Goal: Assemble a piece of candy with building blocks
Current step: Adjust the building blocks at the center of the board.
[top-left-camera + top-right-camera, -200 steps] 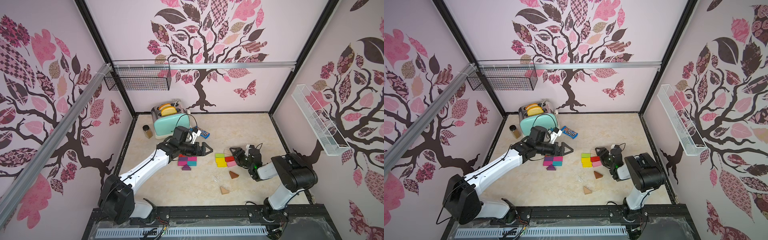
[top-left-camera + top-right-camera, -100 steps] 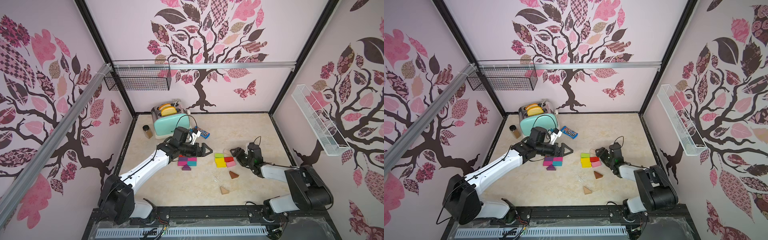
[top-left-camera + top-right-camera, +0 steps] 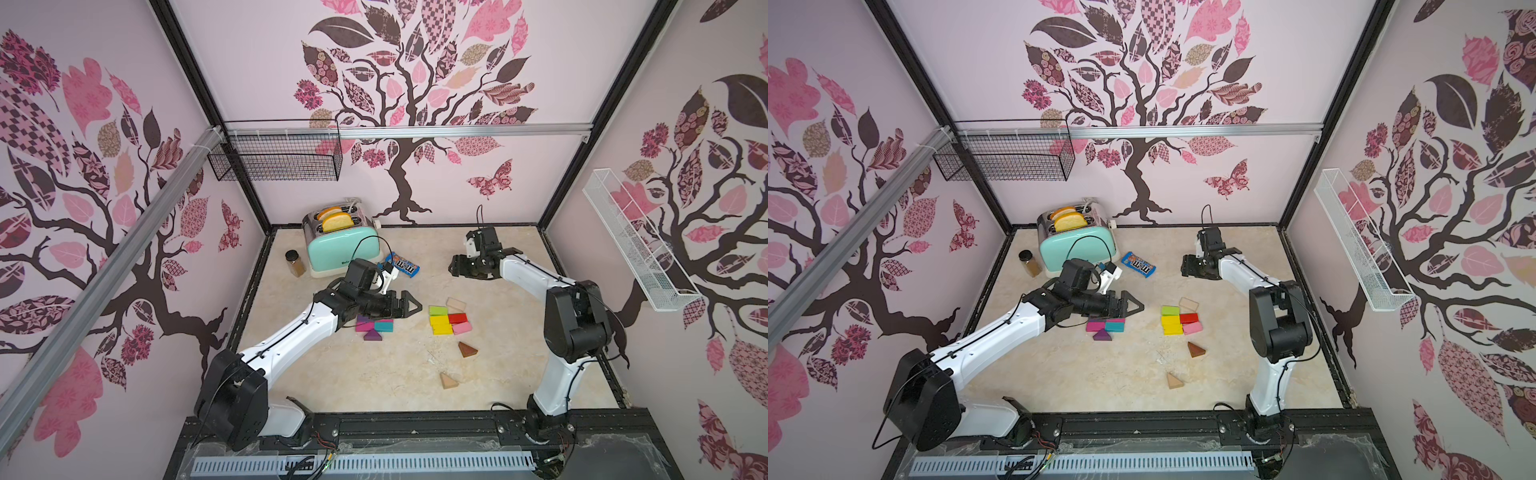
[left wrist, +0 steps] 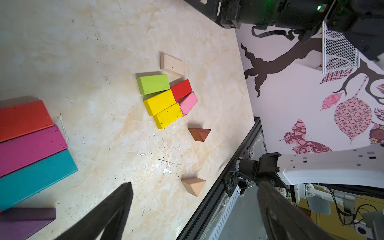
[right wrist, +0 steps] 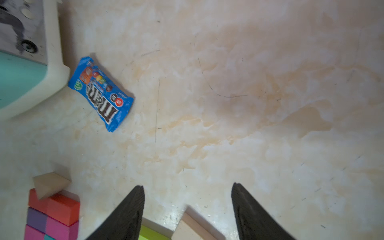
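Note:
The building blocks lie in two groups on the table. A red, magenta and teal row with a purple triangle (image 3: 372, 336) sits under my left gripper (image 3: 411, 307), which hovers open and empty. The other group holds green (image 3: 437, 310), two yellow (image 4: 160, 102), red (image 3: 457, 318), pink (image 3: 462, 328) and tan (image 3: 456, 304) blocks. A brown triangle (image 3: 467, 350) and a tan triangle (image 3: 449, 380) lie apart, nearer the front. My right gripper (image 3: 457, 266) hangs open and empty above bare table behind the tan block (image 5: 193, 228).
A blue M&M's packet (image 3: 402, 266) lies beside the mint toaster (image 3: 340, 249) at the back left, with a brown jar (image 3: 296, 262) next to it. A black wire basket (image 3: 276, 160) and a white wire shelf (image 3: 636, 245) hang on the walls.
My right arm has lifted away from the red and pink blocks and swung toward the back of the table. The left arm has barely moved.

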`<action>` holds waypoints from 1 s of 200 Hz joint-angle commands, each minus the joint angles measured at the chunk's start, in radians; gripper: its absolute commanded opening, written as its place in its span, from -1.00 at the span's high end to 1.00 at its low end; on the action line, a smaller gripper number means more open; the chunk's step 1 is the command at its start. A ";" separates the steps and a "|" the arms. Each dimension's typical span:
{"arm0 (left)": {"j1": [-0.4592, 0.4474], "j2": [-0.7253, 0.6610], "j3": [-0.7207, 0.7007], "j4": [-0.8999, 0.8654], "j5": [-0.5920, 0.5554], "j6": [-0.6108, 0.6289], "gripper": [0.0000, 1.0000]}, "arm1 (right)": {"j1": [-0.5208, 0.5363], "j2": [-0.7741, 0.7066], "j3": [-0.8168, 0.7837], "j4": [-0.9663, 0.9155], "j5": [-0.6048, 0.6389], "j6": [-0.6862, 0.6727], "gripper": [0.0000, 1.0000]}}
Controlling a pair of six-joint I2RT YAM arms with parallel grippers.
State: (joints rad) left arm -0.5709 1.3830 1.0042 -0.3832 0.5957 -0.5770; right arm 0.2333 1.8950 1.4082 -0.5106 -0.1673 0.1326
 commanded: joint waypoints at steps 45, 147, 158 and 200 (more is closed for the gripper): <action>0.004 0.025 0.033 -0.005 -0.001 0.011 -0.96 | 0.028 0.113 0.055 -0.162 0.150 -0.137 -0.38; 0.004 0.027 0.023 0.005 -0.002 0.007 -0.96 | 0.093 0.140 0.027 -0.156 0.226 -0.172 -0.34; 0.005 0.026 0.023 0.010 -0.002 0.006 -0.96 | 0.094 0.133 0.014 -0.156 0.226 -0.172 -0.33; 0.004 0.029 0.022 0.016 0.000 0.004 -0.96 | 0.099 0.087 -0.029 -0.155 0.230 -0.172 -0.27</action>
State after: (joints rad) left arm -0.5709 1.4063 1.0218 -0.3862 0.5919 -0.5766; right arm 0.3241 2.0182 1.4006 -0.6464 0.0467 -0.0315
